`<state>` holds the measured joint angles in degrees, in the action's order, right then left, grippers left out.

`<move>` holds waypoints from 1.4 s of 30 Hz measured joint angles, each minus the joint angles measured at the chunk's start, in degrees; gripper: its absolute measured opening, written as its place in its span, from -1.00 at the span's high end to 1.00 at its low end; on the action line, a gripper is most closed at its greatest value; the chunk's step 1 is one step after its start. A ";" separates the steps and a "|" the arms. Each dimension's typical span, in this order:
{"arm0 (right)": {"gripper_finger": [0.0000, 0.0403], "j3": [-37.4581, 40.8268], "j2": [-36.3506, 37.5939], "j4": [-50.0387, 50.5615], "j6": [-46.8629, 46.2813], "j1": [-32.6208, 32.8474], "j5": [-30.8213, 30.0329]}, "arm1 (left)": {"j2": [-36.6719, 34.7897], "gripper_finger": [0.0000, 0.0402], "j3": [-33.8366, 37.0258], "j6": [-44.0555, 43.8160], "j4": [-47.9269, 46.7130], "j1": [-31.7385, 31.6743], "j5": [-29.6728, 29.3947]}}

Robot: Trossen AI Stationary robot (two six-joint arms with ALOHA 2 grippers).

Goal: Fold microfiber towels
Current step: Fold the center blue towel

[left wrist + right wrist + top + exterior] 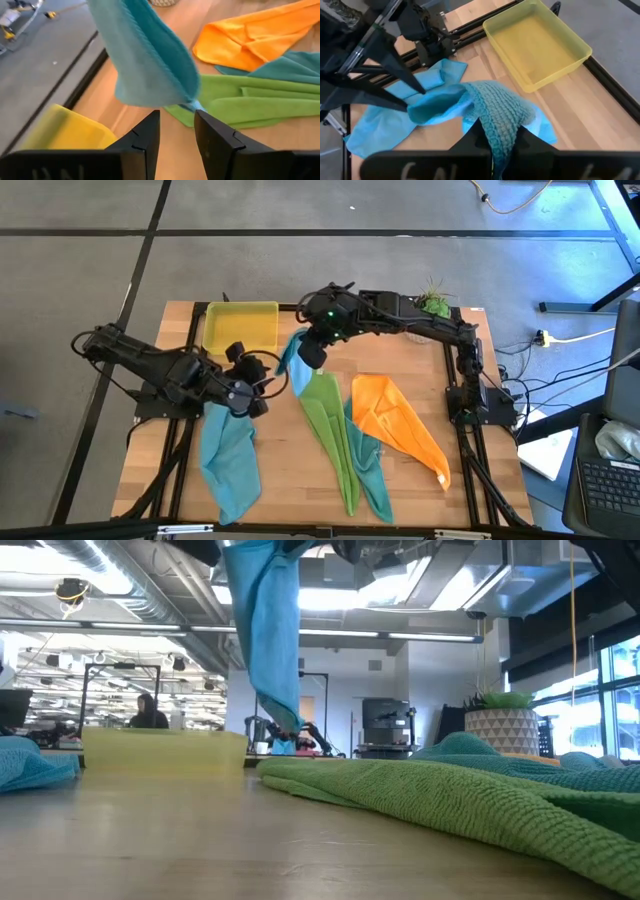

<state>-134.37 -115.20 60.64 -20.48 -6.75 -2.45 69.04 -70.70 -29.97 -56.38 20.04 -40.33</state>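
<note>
Right gripper [312, 352] clamped on light blue microfiber towel [294, 348], lifting it above table so it hangs free for folding. Left gripper [176, 131] fingers apart, reaching toward dangling lower corner, probably to catch it; contact unclear.

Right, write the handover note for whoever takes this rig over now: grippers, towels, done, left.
Right gripper: shut on the hanging light blue towel, raised over the table near the yellow tray.
Left gripper: open, empty, fingers pointed at that towel's lower corner.
On the table: second light blue towel at the left, lime green towel in the middle, teal towel partly under it, orange towel at the right.
Done: none looks neatly folded.
Left: likely fold all five.
</note>
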 joint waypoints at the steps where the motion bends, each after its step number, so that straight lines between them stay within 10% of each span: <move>1: 0.96 0.00 0.00 0.01 0.17 -0.12 0.01 | 0.00 0.43 0.00 -0.44 0.02 -0.27 0.71; 21: 0.96 0.02 -0.02 4.25 2.50 -0.25 0.61 | -0.07 0.30 -1.11 -3.97 4.82 -4.09 3.37; 42: 0.96 0.02 -0.04 5.17 2.56 -0.25 1.02 | -0.04 -0.41 -1.11 8.58 6.44 -9.54 3.62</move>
<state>-134.34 -115.24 65.82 -17.91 -7.01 -1.43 68.99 -71.81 -21.39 -49.94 10.50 -36.71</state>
